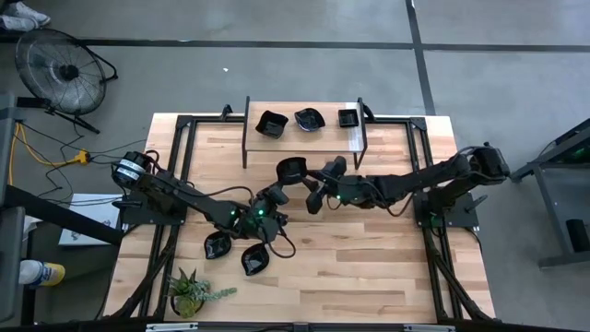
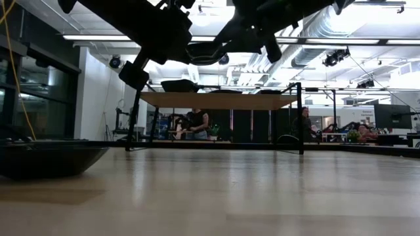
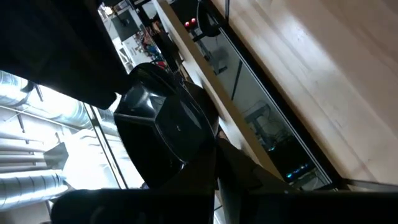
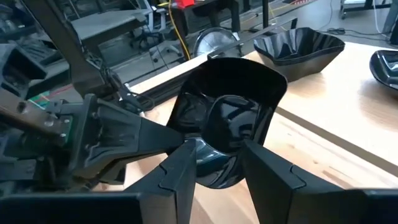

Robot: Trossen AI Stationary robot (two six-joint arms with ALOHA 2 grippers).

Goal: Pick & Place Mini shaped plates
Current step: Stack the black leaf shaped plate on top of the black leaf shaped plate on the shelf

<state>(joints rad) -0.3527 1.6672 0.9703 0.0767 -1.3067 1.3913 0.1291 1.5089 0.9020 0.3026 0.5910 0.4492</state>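
Above the wooden table (image 1: 369, 258), both grippers meet at one black plate (image 4: 227, 118); contact is hard to judge: the left gripper (image 4: 171, 134) pinches its edge, the right gripper's (image 4: 217, 168) part-spread fingers straddle it.

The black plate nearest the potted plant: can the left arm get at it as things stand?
Probably not yet. The left claw is shut on a raised plate that the right claw straddles, so it is occupied. Otherwise the plate by the plant lies uncovered, near that arm.
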